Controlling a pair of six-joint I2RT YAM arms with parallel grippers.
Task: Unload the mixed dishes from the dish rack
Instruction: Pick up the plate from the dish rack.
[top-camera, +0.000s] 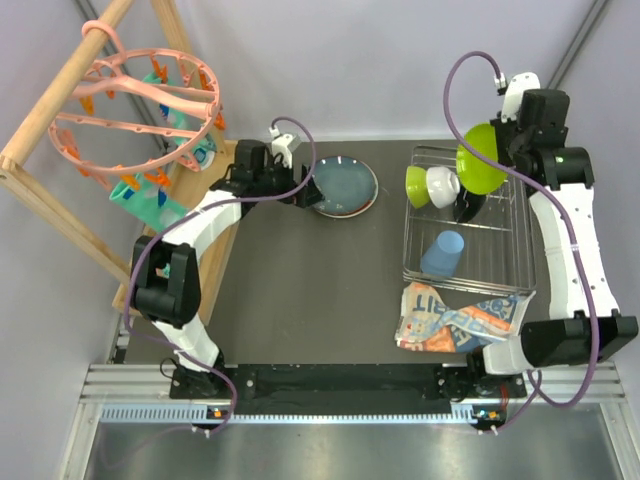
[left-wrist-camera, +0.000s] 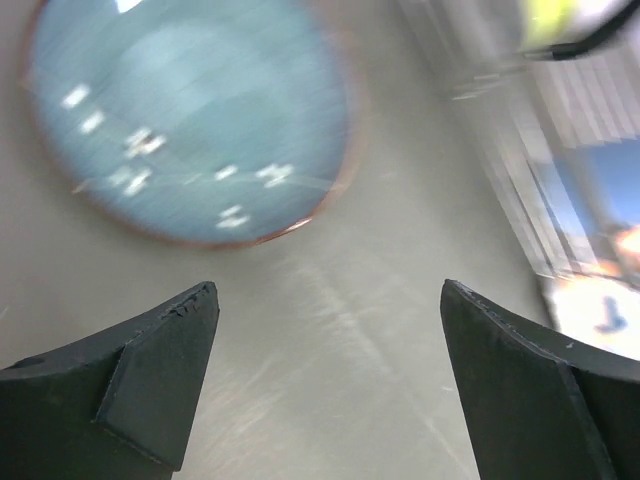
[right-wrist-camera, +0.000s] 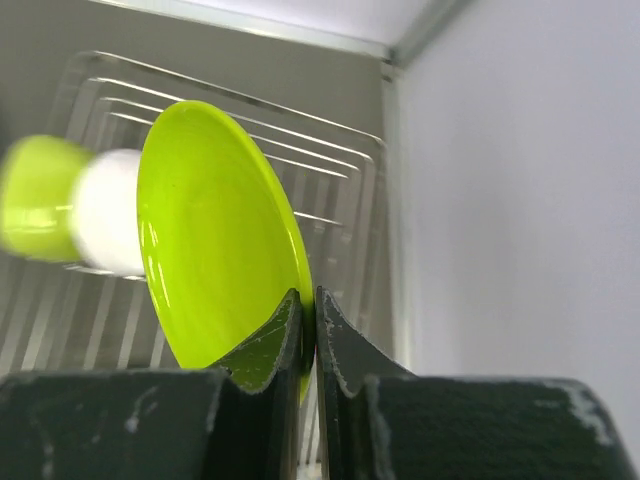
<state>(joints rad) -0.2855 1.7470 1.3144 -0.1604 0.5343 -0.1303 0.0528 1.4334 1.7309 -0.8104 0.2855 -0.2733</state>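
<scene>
out: round teal plate (top-camera: 345, 187) on desk (top-camera: 300, 290), my left claw (left-wrist-camera: 330, 290) spread | right claw (right-wrist-camera: 308, 300) pinches lime-green plate (right-wrist-camera: 210, 230) | in silver wire rack (top-camera: 468, 289): white bowl (top-camera: 442, 185), blue cup (top-camera: 443, 252)

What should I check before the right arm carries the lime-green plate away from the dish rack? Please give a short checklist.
1. Right gripper shut on the rim of the lime-green plate: ok.
2. Plate lifted clear of the dish rack wires: cannot tell.
3. Left gripper open, holding nothing: ok.
4. Teal plate lying on the table, outside the rack: ok.
5. Rack emptied: not ok; white bowl, small green bowl and blue cup are inside.
</scene>
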